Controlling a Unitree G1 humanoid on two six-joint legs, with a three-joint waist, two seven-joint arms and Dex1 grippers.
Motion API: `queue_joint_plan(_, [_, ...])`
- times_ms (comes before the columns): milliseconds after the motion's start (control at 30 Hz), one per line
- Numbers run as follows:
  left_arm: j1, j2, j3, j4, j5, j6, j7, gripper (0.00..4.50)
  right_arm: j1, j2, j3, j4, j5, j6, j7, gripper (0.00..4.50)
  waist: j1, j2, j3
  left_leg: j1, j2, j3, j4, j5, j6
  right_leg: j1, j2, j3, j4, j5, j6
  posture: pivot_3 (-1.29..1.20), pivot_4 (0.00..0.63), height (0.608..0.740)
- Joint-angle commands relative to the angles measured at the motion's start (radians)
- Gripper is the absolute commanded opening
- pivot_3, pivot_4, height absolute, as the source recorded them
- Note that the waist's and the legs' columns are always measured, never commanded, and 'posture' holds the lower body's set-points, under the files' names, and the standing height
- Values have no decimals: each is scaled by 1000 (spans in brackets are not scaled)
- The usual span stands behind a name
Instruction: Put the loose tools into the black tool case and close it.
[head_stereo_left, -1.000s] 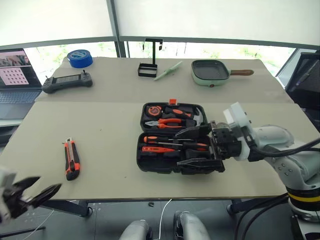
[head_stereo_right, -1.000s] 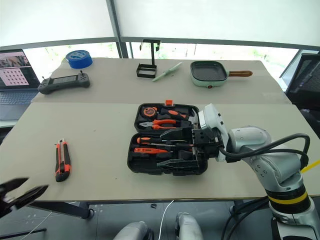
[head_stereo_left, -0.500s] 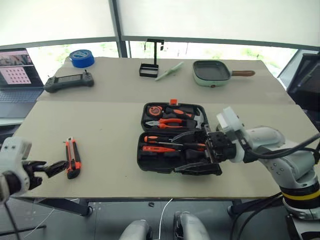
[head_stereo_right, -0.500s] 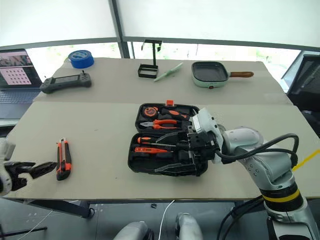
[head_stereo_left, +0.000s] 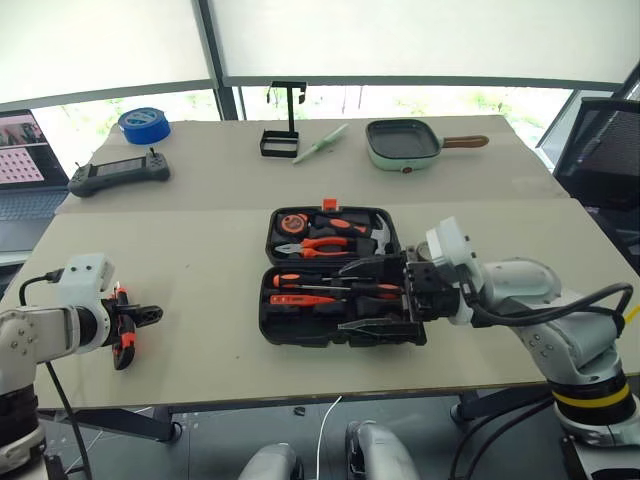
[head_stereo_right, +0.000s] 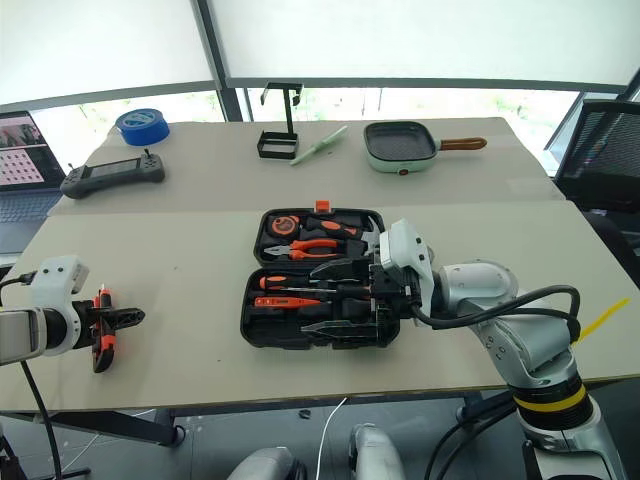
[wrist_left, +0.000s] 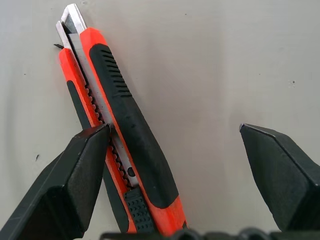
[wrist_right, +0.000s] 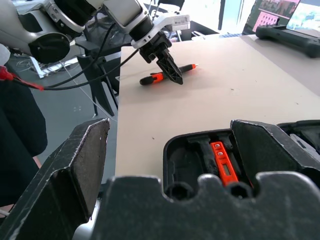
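Note:
The black tool case (head_stereo_left: 270, 322) lies open mid-table, with screwdrivers (head_stereo_left: 330, 285), pliers and other tools in its slots. My right gripper (head_stereo_left: 378, 296) stands open over the right end of the case's near half, one finger on each side of it. The orange-black utility knife (wrist_left: 125, 130) lies flat on the table near the left front edge. My left gripper (wrist_left: 172, 129) is open and low over the knife, which lies between the fingers close against one fingertip (wrist_left: 95, 145). In the right wrist view the orange tester screwdriver (wrist_right: 222, 161) sits in the case.
At the table's far side are a blue tape roll (head_stereo_left: 138, 125), a black controller (head_stereo_left: 118, 172), a black wire stand (head_stereo_left: 280, 140) and a pale green pan (head_stereo_left: 400, 143). A laptop (head_stereo_left: 20, 165) stands past the left edge and a black chair (head_stereo_left: 600, 150) at the right.
My left gripper has come forward from beyond the table's front edge to the utility knife and now straddles it, still open. The camera view has shifted. The right gripper stays over the case.

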Motion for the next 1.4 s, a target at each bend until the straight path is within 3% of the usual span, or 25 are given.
queue_joint_plan(33, [-52, 7, 43, -13, -19, 4, 51, 4457, 11, -3, -28, -43, 3, -23, -15, 4500, 2, 0, 0, 0, 0, 0, 0, 0, 1, 0, 0, 0, 0, 0, 0, 0, 150, 740])
queue_joint_plan(133, [-98, 26, 73, -31, -77, 4, 97, 4457, 34, 12, -19, -58, 0, -27, -34, 4500, 7, -4, 1, -2, 0, -1, 1, 1, 2, -1, 0, 0, -1, 0, 0, 0, 150, 740])
queue_joint_plan(300, [-28, 47, 124, 2, -161, 4, 221, 4457, 51, 22, -8, -67, -4, -32, -41, 4500, 9, -4, 1, -2, -1, -2, 0, 2, 5, -2, 0, -1, -2, 0, 0, 0, 150, 740])
queue_joint_plan(533, [0, -31, 142, 96, -303, 4, 385, 4457, 46, 35, -5, -67, -10, -30, -41, 4500, 21, -4, 1, -2, -1, -2, 0, 1, 3, -1, 0, -1, -2, 0, 0, 0, 150, 740])
queue_joint_plan(833, [-19, -94, 91, 155, -364, 4, 503, 4457, 56, 42, -14, -89, -2, -19, -59, 4500, 29, -1, -1, -1, -2, -3, 0, 1, 2, 0, 0, 0, -1, 0, 0, 0, 150, 740])
queue_joint_plan(933, [-22, -98, 89, 168, -375, 4, 514, 3712, 62, 41, -19, -97, 1, -16, -69, 4500, 29, -1, -1, -1, -2, -3, 1, 1, 2, 0, -1, 0, 0, 0, 0, 0, 150, 740])
queue_joint_plan(1067, [-35, -94, 77, 182, -370, 4, 504, 2178, 69, 36, -26, -105, 4, -14, -75, 4500, 31, 0, -2, -1, -2, -3, 1, 1, 2, 1, -1, 0, 0, 0, 1, 0, 150, 740])
queue_joint_plan(1133, [-46, -85, 70, 188, -363, 4, 491, 1637, 71, 33, -30, -106, 3, -14, -76, 4500, 33, 0, -2, -1, -2, -3, 1, 1, 2, 1, -1, 0, -1, 0, 1, 0, 150, 740])
queue_joint_plan(1233, [-66, -43, 46, 194, -335, 4, 432, 1593, 72, 28, -34, -106, 4, -13, -77, 4500, 35, 0, -2, -1, -2, -3, 1, 1, 2, 1, -1, -1, -1, 0, 1, 0, 150, 740])
queue_joint_plan(1267, [-77, 15, -5, 184, -330, -33, 327, 1593, 74, 24, -37, -107, 6, -11, -77, 4500, 35, 0, -2, -1, -2, -3, 1, 1, 2, 1, -1, -1, -1, 0, 1, 0, 150, 740])
queue_joint_plan(1400, [-69, 318, -320, 63, -155, -517, -370, 1590, 90, -16, -54, -113, 38, 27, -65, 4500, 28, -5, 1, -3, -2, -2, 1, 0, 0, 0, 0, -3, -1, 0, 0, 0, 150, 740])
